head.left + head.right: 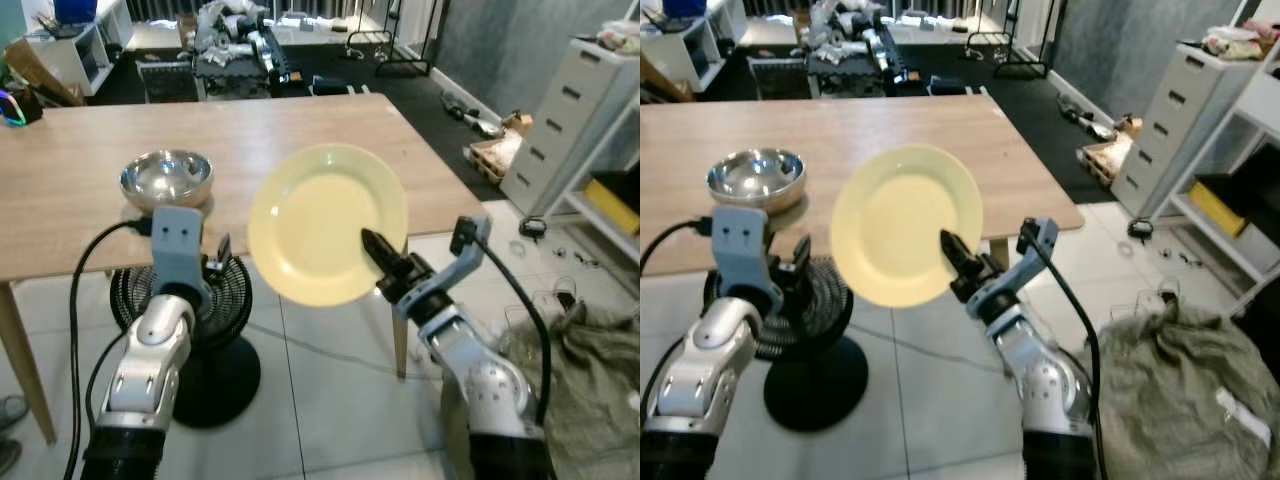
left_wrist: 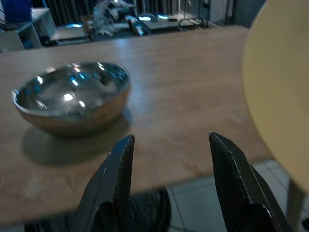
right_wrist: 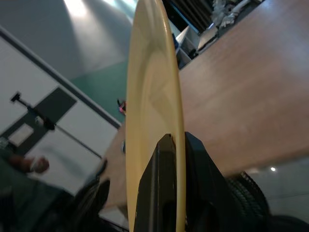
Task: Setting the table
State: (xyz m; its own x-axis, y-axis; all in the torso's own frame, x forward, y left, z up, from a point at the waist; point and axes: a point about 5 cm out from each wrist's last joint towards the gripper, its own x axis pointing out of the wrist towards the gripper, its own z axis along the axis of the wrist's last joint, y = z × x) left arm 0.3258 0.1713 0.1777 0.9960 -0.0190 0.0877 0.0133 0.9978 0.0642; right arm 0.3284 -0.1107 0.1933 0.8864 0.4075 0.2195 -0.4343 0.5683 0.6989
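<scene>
While the right gripper (image 1: 377,248) pinches the rim of the yellow plate (image 1: 325,222), the plate hangs tilted, almost on edge, over the near edge of the wooden table (image 1: 300,135). Its partner — the left gripper (image 2: 171,159) — moves with fingers spread wide, holding nothing, just short of the steel bowl (image 1: 166,179) — which sits on the table.
</scene>
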